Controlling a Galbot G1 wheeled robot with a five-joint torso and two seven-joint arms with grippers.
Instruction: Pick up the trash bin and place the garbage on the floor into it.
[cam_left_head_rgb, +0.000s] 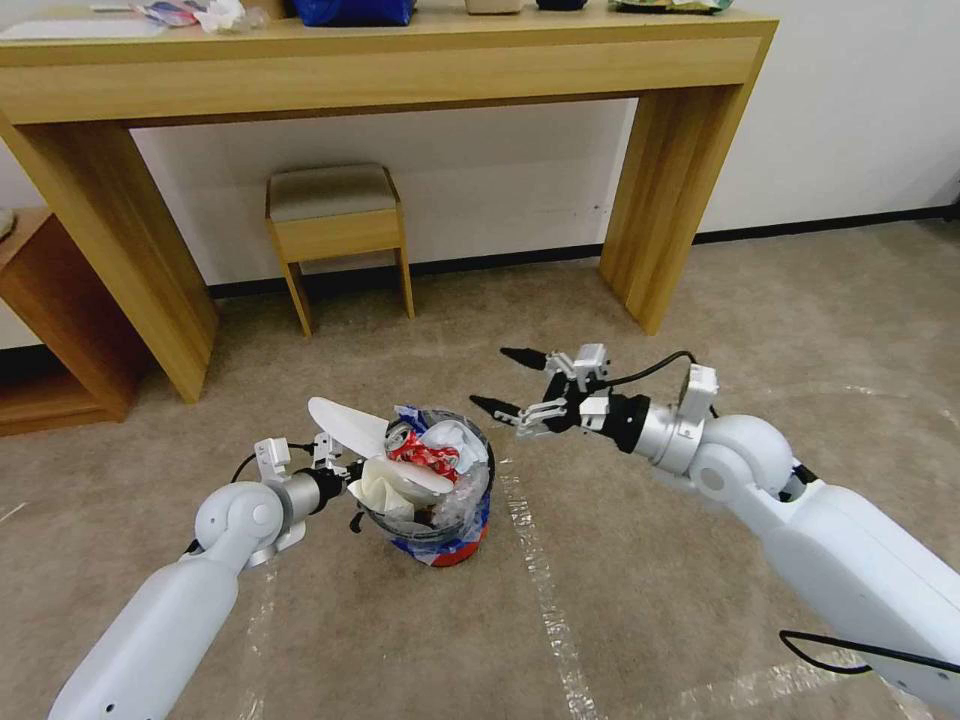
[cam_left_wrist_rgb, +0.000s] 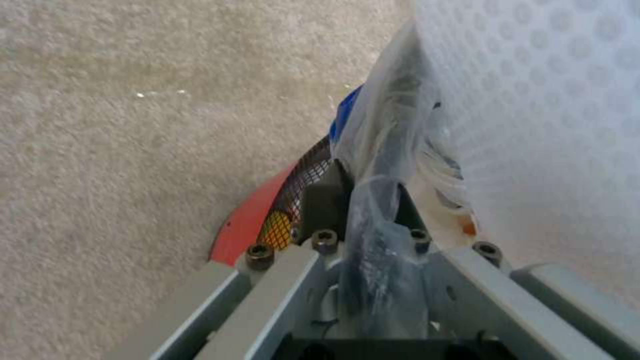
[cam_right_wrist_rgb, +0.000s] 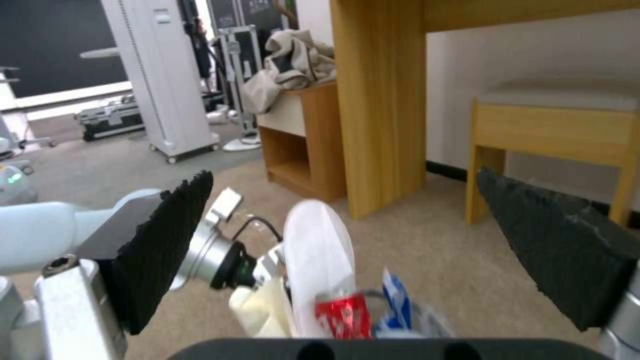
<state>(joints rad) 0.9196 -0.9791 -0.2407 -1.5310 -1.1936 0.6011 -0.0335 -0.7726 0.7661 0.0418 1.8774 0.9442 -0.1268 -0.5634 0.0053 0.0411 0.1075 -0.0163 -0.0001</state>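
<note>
Beige carpet (cam_left_head_rgb: 700, 330) covers the floor in front of a long wooden desk (cam_left_head_rgb: 380, 75), with a small padded stool (cam_left_head_rgb: 335, 235) tucked beneath it against the white wall and a low wooden shelf (cam_left_head_rgb: 50, 330) off to the left. Starting at the left, the left gripper (cam_left_head_rgb: 350, 475) reaches in from the robot's left arm and meets the near rim of the trash bin (cam_left_head_rgb: 450, 545); its fingers are clamped on the bin's rim together with the clear liner bag (cam_left_wrist_rgb: 373, 210), which the left wrist view shows bunched up between them. The bin itself sits directly beyond those fingertips, its red base low over the carpet; I cannot tell whether it touches the floor. It is heaped with garbage: a flat white slipper sole (cam_left_head_rgb: 345, 422) pokes up and out over the left fingers, a pale crumpled tissue (cam_left_head_rgb: 385, 485) lies just beside them, and a red crushed can (cam_left_head_rgb: 425, 455) rests on top near the middle. Strips of clear tape (cam_left_head_rgb: 545, 590) run along the carpet to the right of the bin. Further right, the right gripper (cam_left_head_rgb: 512, 382) hovers just beside and above the bin's far rim, its black fingers (cam_right_wrist_rgb: 567, 255) spread wide with nothing between them, the bin's contents lying just ahead of and below the fingertips.
</note>
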